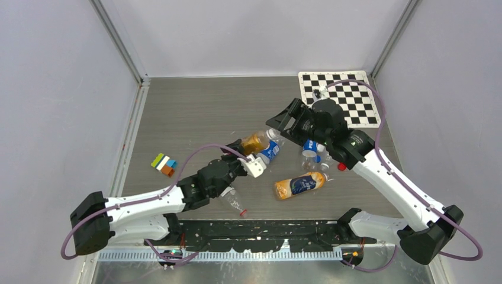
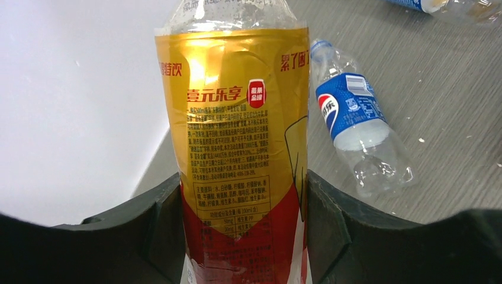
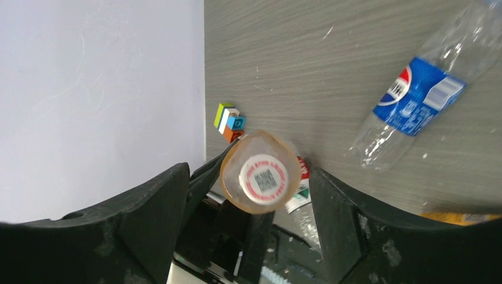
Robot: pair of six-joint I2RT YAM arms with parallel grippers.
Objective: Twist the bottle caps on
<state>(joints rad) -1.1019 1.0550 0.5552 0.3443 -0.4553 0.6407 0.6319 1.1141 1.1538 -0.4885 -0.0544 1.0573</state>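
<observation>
My left gripper [image 1: 245, 155] is shut on a gold and red labelled bottle [image 1: 256, 142] and holds it tilted up off the table. In the left wrist view the bottle [image 2: 237, 130] fills the gap between both fingers, and its top is out of frame. My right gripper [image 1: 279, 123] is open just beyond the bottle's top. In the right wrist view the bottle's white cap [image 3: 263, 179], with a red ring and a barcode, faces the camera between the spread fingers [image 3: 171, 207], touching neither. A loose red cap [image 1: 341, 167] lies on the table.
A Pepsi bottle [image 1: 269, 149] lies beside the held one, and shows in both wrist views [image 2: 355, 127] [image 3: 414, 97]. Another Pepsi bottle [image 1: 311, 151], an orange bottle [image 1: 300, 185] and a clear red-capped bottle [image 1: 235, 202] lie nearby. Coloured blocks [image 1: 164, 164] sit left, a checkerboard [image 1: 339, 97] back right.
</observation>
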